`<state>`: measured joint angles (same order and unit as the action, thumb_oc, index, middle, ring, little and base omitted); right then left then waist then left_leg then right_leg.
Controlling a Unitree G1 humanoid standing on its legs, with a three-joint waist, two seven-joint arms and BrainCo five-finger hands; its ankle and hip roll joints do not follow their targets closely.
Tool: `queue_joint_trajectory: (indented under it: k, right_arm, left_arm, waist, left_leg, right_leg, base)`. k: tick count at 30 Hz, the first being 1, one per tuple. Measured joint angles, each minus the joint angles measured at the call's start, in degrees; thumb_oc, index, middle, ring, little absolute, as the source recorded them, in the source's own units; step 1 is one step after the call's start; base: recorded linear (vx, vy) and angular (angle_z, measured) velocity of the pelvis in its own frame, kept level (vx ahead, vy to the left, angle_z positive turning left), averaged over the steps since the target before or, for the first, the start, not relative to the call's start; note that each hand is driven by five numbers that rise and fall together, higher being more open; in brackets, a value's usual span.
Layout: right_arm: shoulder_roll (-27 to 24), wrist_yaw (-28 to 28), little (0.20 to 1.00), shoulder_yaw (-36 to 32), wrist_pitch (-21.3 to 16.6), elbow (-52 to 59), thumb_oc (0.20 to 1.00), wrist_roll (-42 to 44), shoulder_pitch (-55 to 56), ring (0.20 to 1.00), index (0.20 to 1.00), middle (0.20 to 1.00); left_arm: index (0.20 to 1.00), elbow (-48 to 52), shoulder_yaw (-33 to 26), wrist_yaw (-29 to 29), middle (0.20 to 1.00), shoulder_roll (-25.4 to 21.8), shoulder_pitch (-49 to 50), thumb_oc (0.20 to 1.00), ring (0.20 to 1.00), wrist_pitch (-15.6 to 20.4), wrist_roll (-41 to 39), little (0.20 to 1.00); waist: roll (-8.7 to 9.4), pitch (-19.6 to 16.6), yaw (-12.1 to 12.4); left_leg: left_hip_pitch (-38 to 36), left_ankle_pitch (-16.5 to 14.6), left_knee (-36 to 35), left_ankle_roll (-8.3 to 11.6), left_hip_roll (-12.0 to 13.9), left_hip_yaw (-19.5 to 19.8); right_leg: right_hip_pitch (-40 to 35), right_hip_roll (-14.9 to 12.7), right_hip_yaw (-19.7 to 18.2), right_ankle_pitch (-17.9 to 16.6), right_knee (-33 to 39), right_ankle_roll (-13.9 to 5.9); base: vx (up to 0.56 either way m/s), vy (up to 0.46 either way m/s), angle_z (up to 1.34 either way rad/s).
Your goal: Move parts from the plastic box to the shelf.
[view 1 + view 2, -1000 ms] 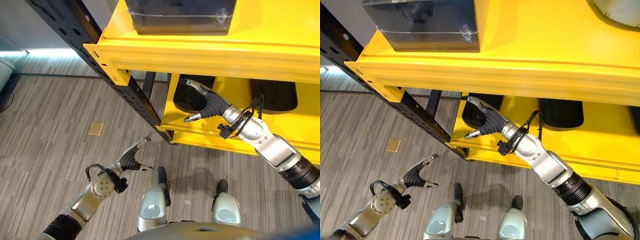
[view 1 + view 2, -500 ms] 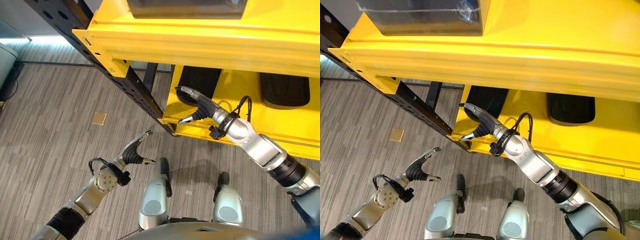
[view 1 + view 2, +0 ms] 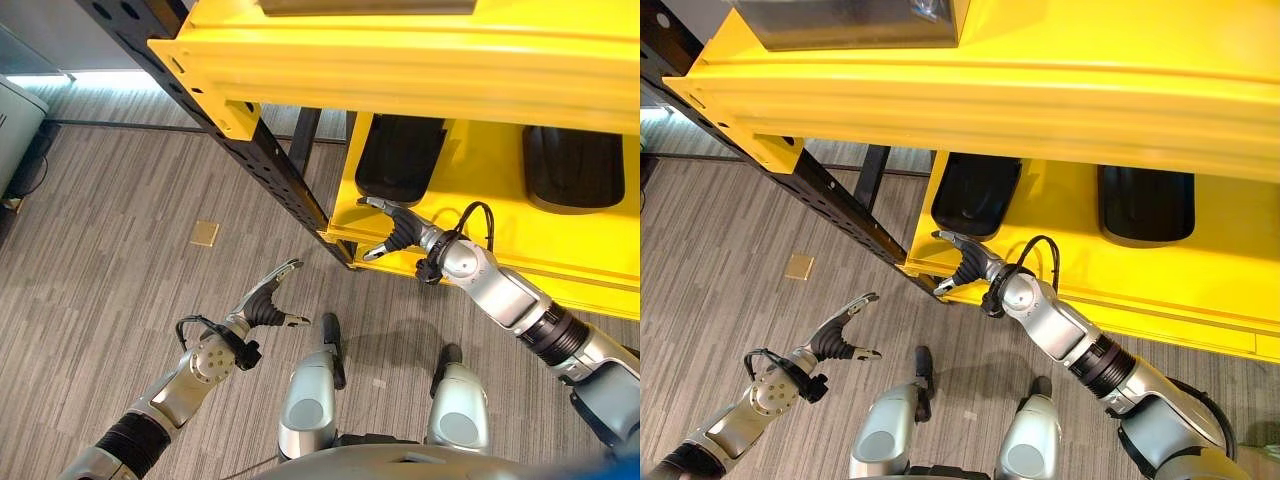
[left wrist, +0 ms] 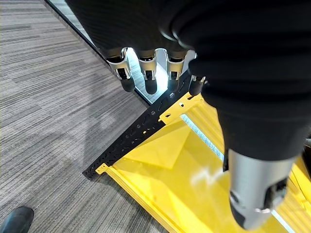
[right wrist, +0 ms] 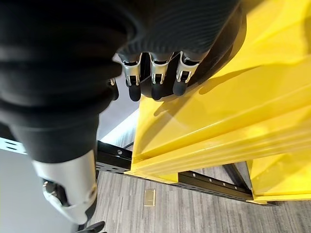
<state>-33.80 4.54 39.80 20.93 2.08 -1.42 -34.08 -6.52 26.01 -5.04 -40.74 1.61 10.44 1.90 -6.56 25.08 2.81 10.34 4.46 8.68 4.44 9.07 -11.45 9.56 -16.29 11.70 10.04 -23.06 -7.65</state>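
Left eye view: you see two black parts lying flat on the lower level of the yellow shelf, one part toward the shelf's left end and a second part further right, well apart from each other. Your right hand is at the front lip of that lower level, just in front of the left part and not touching it; the fingers and thumb are spread and relaxed, and the hand holds nothing. The right wrist view confirms this: the fingers extend in a row with the yellow shelf beyond them and nothing between them and the thumb. Your left hand hangs low over the grey striped carpet floor, well apart from the shelf, with fingers and thumb parted and nothing in its grasp; the left wrist view shows its fingers straight. A black perforated upright of the shelf frame runs diagonally from the upper level down to the corner of the lower level. A dark box sits on the upper level. A small tan square lies on the floor left of the upright.
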Motion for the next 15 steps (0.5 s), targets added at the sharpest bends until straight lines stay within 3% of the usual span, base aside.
queue_joint_trajectory:
  k: [7,15]
  right_arm:
    - [-0.7,4.3,1.0,0.2,0.0,-0.3,1.0,-5.1,0.1,1.0,1.0,1.0]
    - [-3.4,5.4,1.0,-0.2,-0.7,-0.2,1.0,-9.0,0.3,1.0,1.0,1.0]
  left_arm:
    - [1.0,-0.2,0.0,-0.1,1.0,0.1,-0.1,1.0,1.0,0.0,0.0,1.0]
    - [1.0,-0.6,-0.1,-0.2,1.0,0.1,0.1,1.0,1.0,0.1,1.7,1.0]
  waist:
    - [0.01,0.0,-0.1]
    - [0.74,0.5,-0.4]
  left_leg:
    - [0.7,0.0,0.6,0.2,0.4,0.2]
    - [0.8,0.0,0.8,0.24,0.7,0.1]
  right_leg:
    - [1.2,0.1,-0.1,0.7,-1.6,0.43]
    - [1.6,0.4,-0.2,0.9,-2.2,0.69]
  base:
    - [0.0,0.0,0.0]
    - [0.0,-0.013,-0.01]
